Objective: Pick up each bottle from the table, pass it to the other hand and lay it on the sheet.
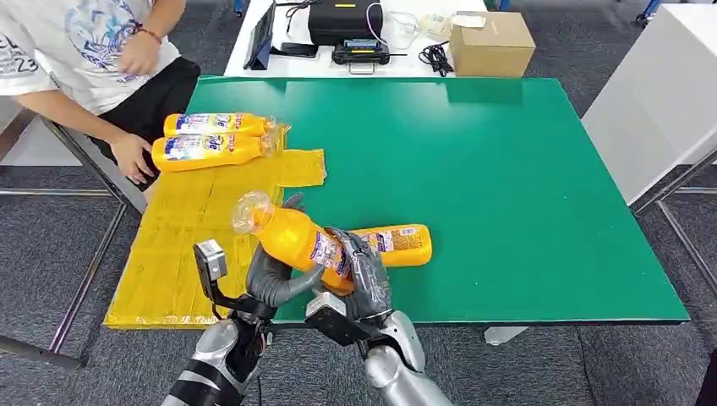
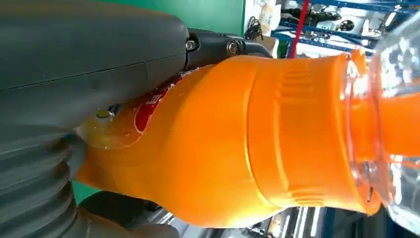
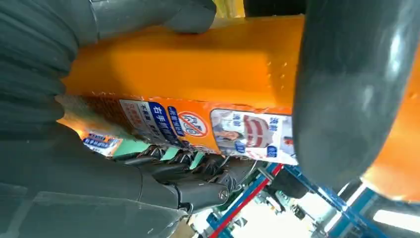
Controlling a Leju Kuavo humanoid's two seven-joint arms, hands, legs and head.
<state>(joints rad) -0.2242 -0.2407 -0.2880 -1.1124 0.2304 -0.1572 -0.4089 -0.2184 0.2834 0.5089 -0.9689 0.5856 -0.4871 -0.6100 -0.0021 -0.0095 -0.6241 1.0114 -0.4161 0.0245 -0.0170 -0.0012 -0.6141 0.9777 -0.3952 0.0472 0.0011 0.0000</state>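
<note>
An orange bottle with a clear cap is tilted in the air over the near edge of the green table, cap towards the yellow sheet. My left hand is open around its middle from the left, and my right hand grips its lower end. The left wrist view has this bottle close against my left hand. In the right wrist view its labelled side lies in my right hand. Another orange bottle lies on the table just behind my right hand.
Two orange bottles lie side by side at the sheet's far end. A person sits at the far left, one hand beside the sheet. A cardboard box and black devices sit on a white table behind.
</note>
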